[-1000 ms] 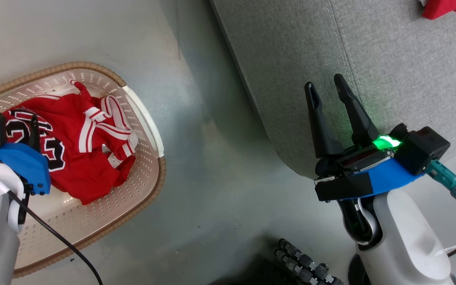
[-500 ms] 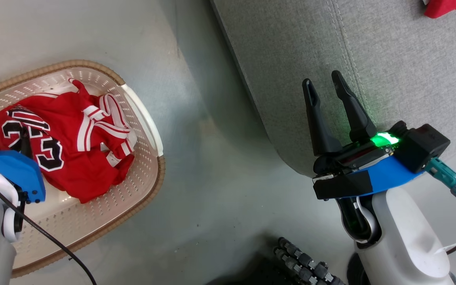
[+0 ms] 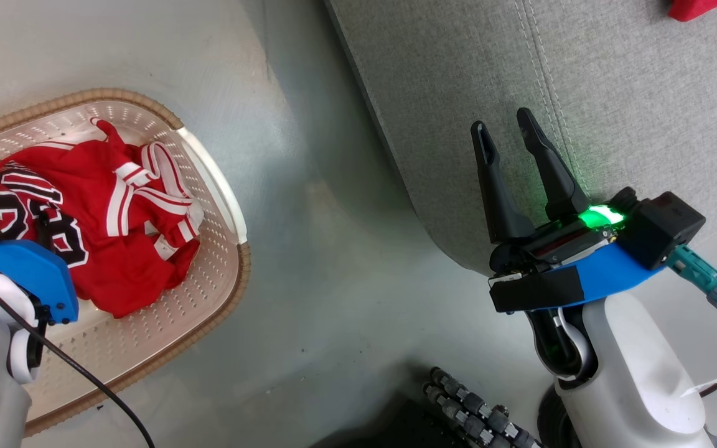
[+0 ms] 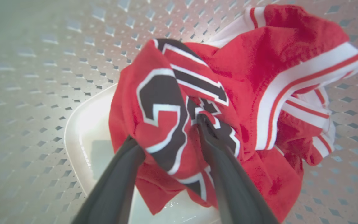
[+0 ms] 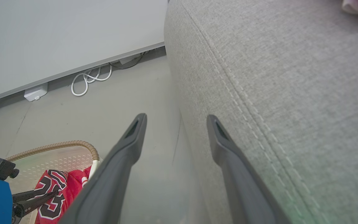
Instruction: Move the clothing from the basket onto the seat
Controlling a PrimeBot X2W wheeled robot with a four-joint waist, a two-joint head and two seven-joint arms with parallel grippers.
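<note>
The left claw [image 4: 166,130] is down inside the basket [image 4: 42,62], its two dark fingers [image 4: 222,161] spread wide. They are planted on either side of a bunched fold of the jersey [image 4: 259,62]. One tip is dug into the cloth right at the black-and-white numerals, and the other sits against the fold's edge. Both touch the fabric, but they are not squeezing it, and whether they are closing I cannot tell from here.

The jersey lies as one crumpled red heap on the basket floor, with white-and-red striped bands twisted along one side. I cannot make out whether the heap is one garment or more. There is one basket, cream with a perforated wall and a brown rim, standing on the grey floor [image 3: 333,249] well apart from the sofa [image 3: 645,93].

The right claw [image 3: 501,122] hangs released. Its two fingers are parted with nothing between them, and they sit above the sofa's rounded near corner, beside a double line of stitching. A green light glows at its base.

There is one sofa, light grey. Far across its cushion, away from both claws, lies one small red piece [image 3: 694,7] with some white cloth next to it.

By the wall past the sofa's end there is one looped white cable [image 5: 87,81] and one small white box [image 5: 35,93].
</note>
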